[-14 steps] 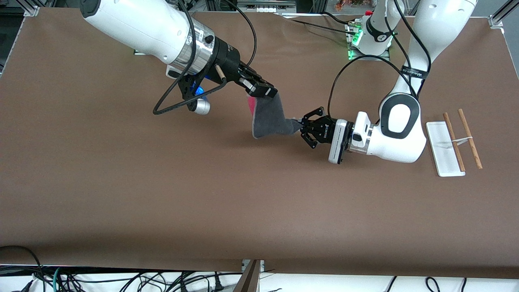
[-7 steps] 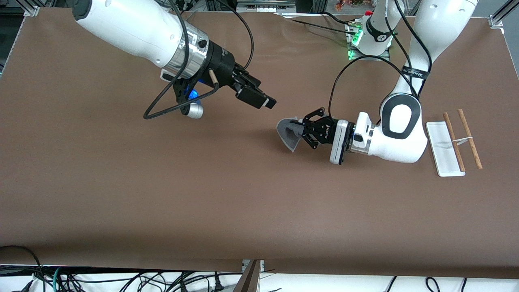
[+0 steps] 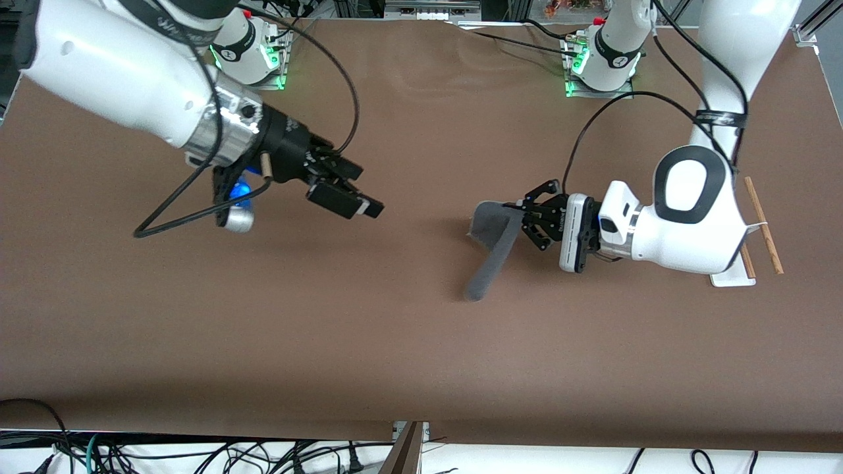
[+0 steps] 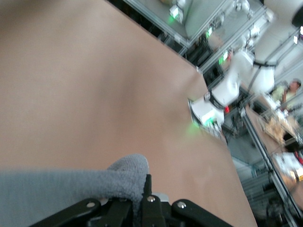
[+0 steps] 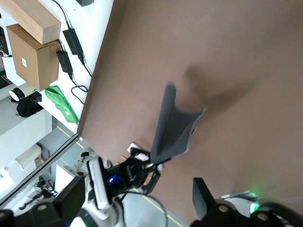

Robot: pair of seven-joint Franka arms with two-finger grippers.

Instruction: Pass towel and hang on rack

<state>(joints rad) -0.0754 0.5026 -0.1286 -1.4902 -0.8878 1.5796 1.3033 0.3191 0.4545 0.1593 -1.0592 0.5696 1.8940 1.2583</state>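
Observation:
The dark grey towel [image 3: 490,240] hangs from my left gripper [image 3: 516,214], which is shut on its upper edge over the middle of the table. Its free end droops toward the front camera. In the left wrist view the towel [image 4: 71,189] bulges between the fingers [image 4: 147,188]. My right gripper [image 3: 363,192] is open and empty, over the table toward the right arm's end. The right wrist view shows the towel [image 5: 173,130] held by the left gripper [image 5: 144,165]. The rack [image 3: 764,227] stands at the left arm's end, mostly hidden by the left arm; one rod and a base corner show.
The arm bases with green lights [image 3: 596,62] stand along the table's edge farthest from the front camera. Black cables [image 3: 178,210] loop off the right arm's wrist. Bare brown tabletop [image 3: 408,342] lies nearer the front camera.
My right gripper has let go of the towel and drawn back toward its own end. My left gripper has carried the towel toward the rack, and the towel now hangs folded and creased.

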